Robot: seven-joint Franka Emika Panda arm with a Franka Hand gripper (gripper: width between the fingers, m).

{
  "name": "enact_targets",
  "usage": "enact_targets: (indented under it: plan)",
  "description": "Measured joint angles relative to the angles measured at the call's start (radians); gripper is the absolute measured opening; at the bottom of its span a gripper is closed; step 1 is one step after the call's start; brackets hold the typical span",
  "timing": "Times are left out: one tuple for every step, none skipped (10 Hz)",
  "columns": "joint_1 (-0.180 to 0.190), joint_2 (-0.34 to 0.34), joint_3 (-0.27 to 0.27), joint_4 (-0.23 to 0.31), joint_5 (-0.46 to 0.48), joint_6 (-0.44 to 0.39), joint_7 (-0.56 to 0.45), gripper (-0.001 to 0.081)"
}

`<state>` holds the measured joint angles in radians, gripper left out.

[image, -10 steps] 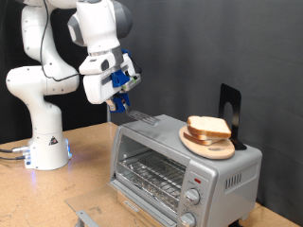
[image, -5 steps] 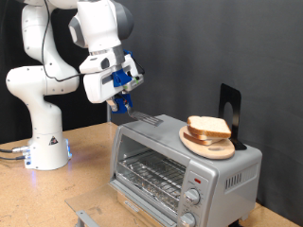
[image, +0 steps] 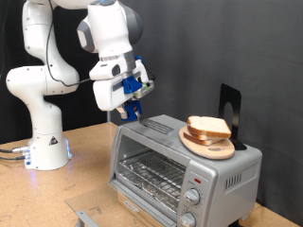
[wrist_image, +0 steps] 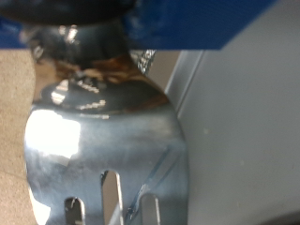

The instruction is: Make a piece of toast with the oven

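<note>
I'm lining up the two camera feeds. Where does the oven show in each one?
Exterior view: the oven stands at lower right, bread on a plate on its top.
Wrist view: only its pale top shows, behind the spatula.
Shared landmark: the spatula under the gripper.

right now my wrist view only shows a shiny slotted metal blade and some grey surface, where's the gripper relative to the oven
observer: the gripper, holding the slotted metal spatula, hangs just over the end of the oven top at the exterior view's left.
operator: where's the bread
observer: slices of bread sit stacked on a round wooden plate on the oven's top, toward the exterior view's right.
operator: door open?
observer: yes, the glass door is open.
</note>
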<state>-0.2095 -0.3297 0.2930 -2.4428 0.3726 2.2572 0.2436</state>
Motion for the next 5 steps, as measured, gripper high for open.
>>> enact_targets:
  plan:
    - [0.000, 0.019, 0.005, 0.017, 0.000, 0.006, 0.000, 0.0391]
    - [0.000, 0.033, 0.011, 0.031, 0.000, 0.010, 0.000, 0.0391]
    - [0.000, 0.045, 0.014, 0.043, -0.002, 0.011, 0.000, 0.0391]
    - [0.000, 0.054, 0.017, 0.053, -0.005, 0.011, 0.003, 0.0391]
    - [0.000, 0.063, 0.020, 0.062, -0.012, 0.011, 0.015, 0.0391]
